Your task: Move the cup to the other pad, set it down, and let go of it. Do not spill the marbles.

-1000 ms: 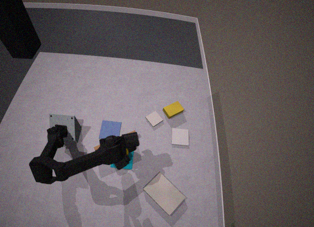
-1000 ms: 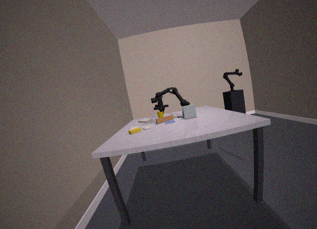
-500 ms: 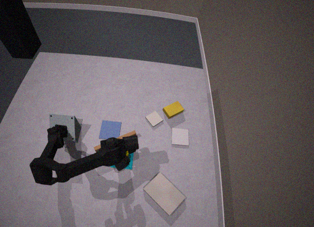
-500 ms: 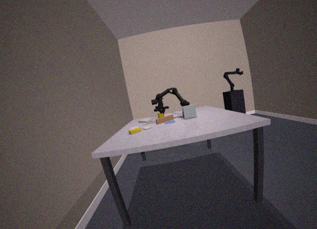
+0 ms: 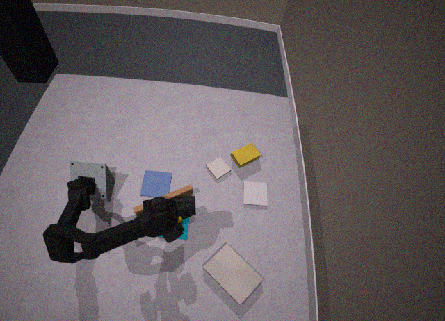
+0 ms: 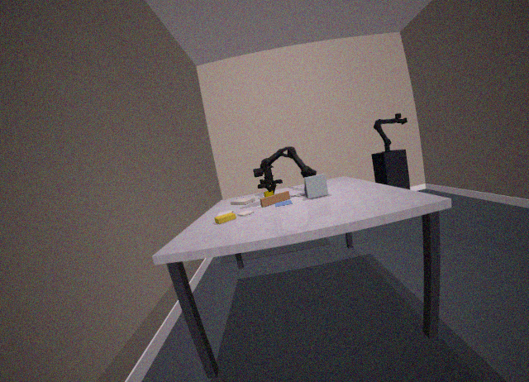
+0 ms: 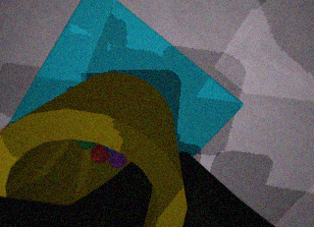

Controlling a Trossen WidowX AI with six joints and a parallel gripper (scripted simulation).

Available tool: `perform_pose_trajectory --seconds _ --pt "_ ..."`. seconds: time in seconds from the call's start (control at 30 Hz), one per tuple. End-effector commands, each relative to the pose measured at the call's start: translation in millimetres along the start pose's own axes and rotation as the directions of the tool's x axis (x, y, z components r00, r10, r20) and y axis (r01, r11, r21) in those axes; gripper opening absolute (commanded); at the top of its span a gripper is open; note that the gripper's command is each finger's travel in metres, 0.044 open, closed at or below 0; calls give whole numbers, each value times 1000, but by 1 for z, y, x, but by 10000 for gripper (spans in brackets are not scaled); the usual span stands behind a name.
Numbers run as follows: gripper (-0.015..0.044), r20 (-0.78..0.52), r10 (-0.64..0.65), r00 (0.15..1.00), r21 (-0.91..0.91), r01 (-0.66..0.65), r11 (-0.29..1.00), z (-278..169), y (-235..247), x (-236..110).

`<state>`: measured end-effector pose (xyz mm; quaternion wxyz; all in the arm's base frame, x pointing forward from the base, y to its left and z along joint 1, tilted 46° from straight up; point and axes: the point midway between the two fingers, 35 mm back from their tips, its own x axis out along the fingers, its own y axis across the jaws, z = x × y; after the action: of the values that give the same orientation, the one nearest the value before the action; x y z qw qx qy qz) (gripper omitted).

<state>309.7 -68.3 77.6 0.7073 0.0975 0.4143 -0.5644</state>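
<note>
The table (image 5: 161,117) fills most of the top view, pale grey, with my arm (image 5: 108,235) lying across its lower left, reaching from the base plate (image 5: 87,170) toward the frame's middle. Low and right of centre sits the biggest loose thing, a cream slab (image 5: 232,272), well apart from my wrist. Just above my wrist a blue pad (image 5: 156,183) lies flat, and between it and me runs a wooden bar (image 5: 179,192), slanting up to the right, its lower end showing just left of my wrist; it stands between the two pads. Under my wrist a teal pad (image 5: 185,231) shows only as a sliver in the top view, but in the wrist view it spreads across the upper middle of the frame as a tilted square. Further right, well clear of me, are a white tile (image 5: 255,193), a smaller white tile (image 5: 218,167) and a yellow block (image 5: 245,154) near the table's right edge. My gripper (image 5: 176,220) is clenched on the cup (image 7: 98,148), a yellow one that fills the lower left of the wrist view, its mouth toward the camera, over the teal pad; whether it touches the pad I cannot tell. Inside it lie the marbles (image 7: 109,155), a red, a purple and a green one huddled together against the wall.
</note>
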Motion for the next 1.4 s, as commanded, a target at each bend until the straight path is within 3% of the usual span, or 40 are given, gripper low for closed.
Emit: perform_pose_trajectory --seconds 0.0,0.3,0.5,1.37 --pt "0 1 1 1000 0 -1 1000 0 0 -1" --pt "0 1 1 1000 0 -1 1000 0 0 -1" --pt "147 1 1 1000 0 -1 1000 0 0 -1" --pt "147 1 3 1000 -2 -3 1000 -1 1 -27"
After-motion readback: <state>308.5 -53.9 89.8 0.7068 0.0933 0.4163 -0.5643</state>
